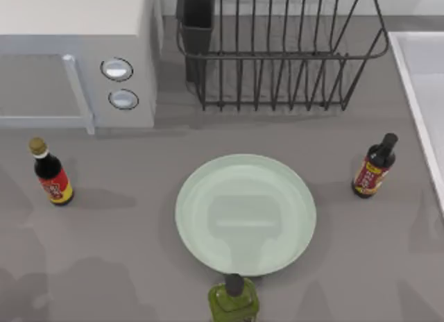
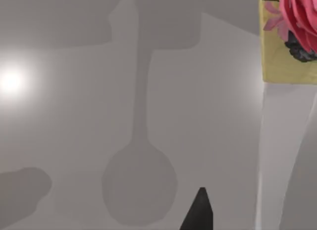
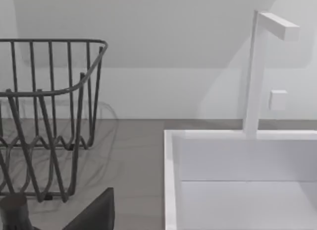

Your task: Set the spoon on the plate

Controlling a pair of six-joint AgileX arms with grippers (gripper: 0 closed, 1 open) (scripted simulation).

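Step in hand, as judged: the spoon is being fetched, and placement is not yet beginning. The plate (image 1: pixel 208 197) is lying bare at the centre of the worktop (image 1: pixel 125 232), with a red-labelled bottle (image 1: pixel 52 175) standing well apart at its 9 o'clock, a dark bottle (image 1: pixel 373 168) at its 3 o'clock and a green bottle (image 1: pixel 234 301) just beside its rim at 6 o'clock. A dish rack (image 1: pixel 277 58) is sitting at 12 o'clock and a microwave (image 1: pixel 76 58) at about 10 o'clock. The left tool (image 2: pixel 199 212) is hanging over a pale surface near a yellow box printed with pink flowers (image 2: pixel 287 46); a spoon-shaped shadow (image 2: pixel 140 183) is falling on that surface, which suggests the spoon is close to this tool, though where it is exactly cannot be fixed. Whether the left tool is released, clenched or grasping cannot be told. The right tool (image 3: pixel 94 215) is idling between the dish rack and the white sink (image 3: pixel 171 180), its state untellable. The next move is calling for a carry to above the plate's centre, keeping clear of the green bottle.
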